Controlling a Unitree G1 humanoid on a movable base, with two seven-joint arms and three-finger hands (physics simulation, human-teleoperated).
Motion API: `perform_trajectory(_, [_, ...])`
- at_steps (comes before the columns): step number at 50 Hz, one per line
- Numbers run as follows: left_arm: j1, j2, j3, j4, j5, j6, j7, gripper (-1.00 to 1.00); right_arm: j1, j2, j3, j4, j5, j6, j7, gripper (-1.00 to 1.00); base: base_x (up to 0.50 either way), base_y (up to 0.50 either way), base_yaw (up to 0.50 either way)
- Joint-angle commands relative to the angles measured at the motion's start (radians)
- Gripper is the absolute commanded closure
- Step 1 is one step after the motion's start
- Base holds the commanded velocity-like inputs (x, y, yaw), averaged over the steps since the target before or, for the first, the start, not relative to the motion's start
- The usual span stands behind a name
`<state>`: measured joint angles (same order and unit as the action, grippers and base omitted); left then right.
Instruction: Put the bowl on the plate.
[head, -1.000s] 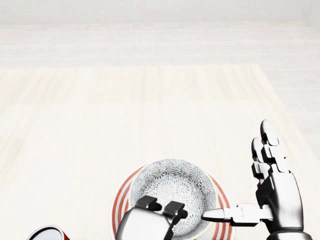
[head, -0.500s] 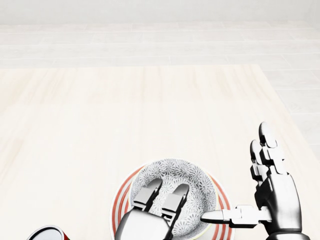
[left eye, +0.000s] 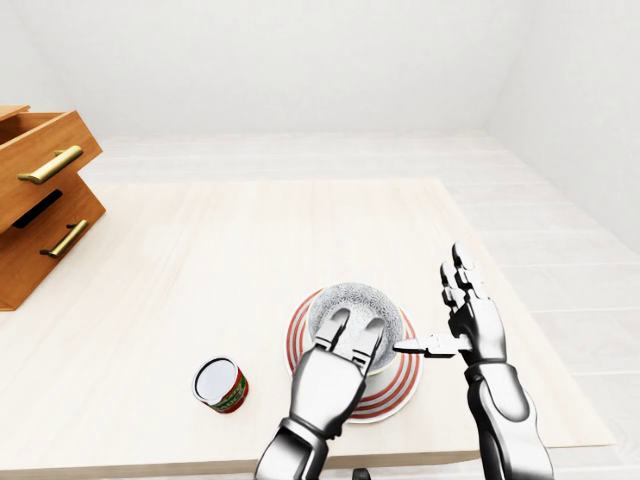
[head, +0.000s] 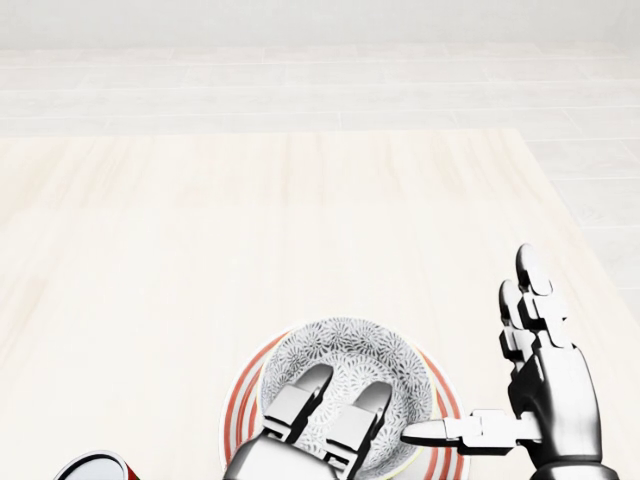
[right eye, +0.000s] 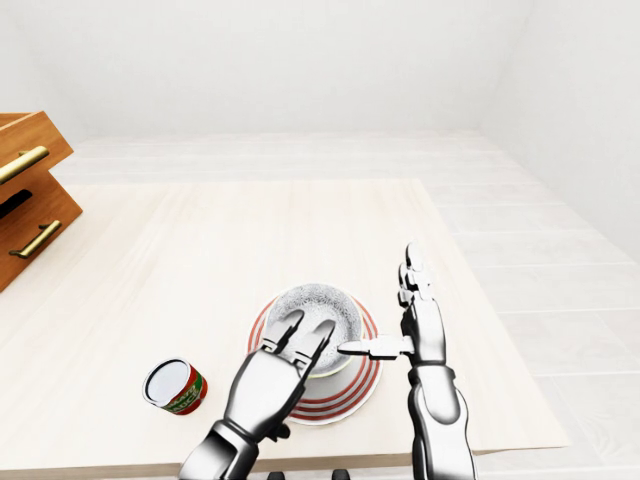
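Reading the left-eye view from 9 o'clock to 3 o'clock, I log a wooden drawer unit (left eye: 45, 195) at the table's (left eye: 200, 250) left edge, then a red-labelled can (left eye: 221, 385) standing upright near the bottom edge, well apart from the task items. Next comes my left hand (left eye: 328, 378), entering from 6 o'clock. Its fingers (left eye: 336, 326) are extended and nearly straight, reaching over the bottom rim of the bowl (left eye: 357, 300) toward 12 o'clock. They are not curled around anything, so this hand grips nothing; I cannot tell whether the fingertips rest on the bowl's inner wall or hover above it. The bowl sits upright inside the ring of the red-striped plate (left eye: 397, 388), roughly centred, with stripes visible on either side. I therefore judge the placement itself complete. The remaining step is to clear both hands without nudging the bowl. Relative to the left hand, the bowl lies directly at 12 o'clock, partly under the fingers. My right hand (left eye: 472, 325) stands at 3 o'clock of the bowl, spread wide and empty, fingers pointing to 12 o'clock, its thumb (left eye: 425, 346) aimed at 9 o'clock with the tip just beside the bowl's rim.
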<state>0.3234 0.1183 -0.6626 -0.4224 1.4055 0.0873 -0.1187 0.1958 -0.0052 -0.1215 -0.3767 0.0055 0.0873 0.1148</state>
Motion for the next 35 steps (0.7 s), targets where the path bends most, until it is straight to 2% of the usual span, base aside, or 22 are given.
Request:
perform_trajectory(1, [0.028,0.040,0.001,-0.135,0.023,0.000,-0.077,-0.82,-0.001,-0.002,0.001,-0.003,-0.001,0.000,0.000,-1.00,0.00,0.00,0.00])
perform_trajectory(9, [0.031,0.048,0.038,-0.206,0.028,0.000,-0.127,-0.88,0.003,-0.001,0.002,-0.014,0.000,0.000,0.002,-1.00,0.00,0.00,0.00])
perform_trajectory(12, [0.041,0.046,0.050,-0.212,0.019,0.000,-0.124,-1.00,0.000,-0.001,0.002,-0.015,-0.002,0.000,0.001,-1.00,0.00,0.00,0.00])
perform_trajectory(18, [0.046,0.045,0.076,-0.247,0.014,0.000,-0.149,-1.00,0.007,-0.002,-0.005,-0.032,0.002,0.000,0.004,-1.00,0.00,0.00,0.00])
perform_trajectory(27, [0.042,0.036,0.149,-0.334,0.013,0.000,-0.233,-1.00,0.027,0.001,-0.021,-0.051,0.009,0.000,0.014,-1.00,0.00,0.00,0.00])
perform_trajectory(28, [0.034,0.042,0.173,-0.361,0.036,0.000,-0.271,-1.00,0.031,0.001,-0.023,-0.053,0.009,0.000,0.016,-1.00,0.00,0.00,0.00])
perform_trajectory(31, [0.021,0.026,0.213,-0.409,0.019,0.000,-0.321,-1.00,0.033,0.003,-0.027,-0.057,0.009,0.000,0.018,-1.00,0.00,0.00,0.00])
perform_trajectory(33, [0.021,0.005,0.239,-0.432,-0.011,0.000,-0.343,-1.00,0.032,0.003,-0.028,-0.058,0.007,0.000,0.019,-1.00,0.00,0.00,0.00])
perform_trajectory(34, [0.002,0.012,0.272,-0.447,-0.017,0.000,-0.362,-1.00,0.029,0.005,-0.028,-0.055,0.008,0.000,0.019,-1.00,0.00,0.00,0.00])
perform_trajectory(35, [0.005,-0.008,0.289,-0.454,-0.044,0.000,-0.371,-1.00,0.028,0.004,-0.027,-0.054,0.005,0.000,0.019,-1.00,0.00,0.00,0.00])
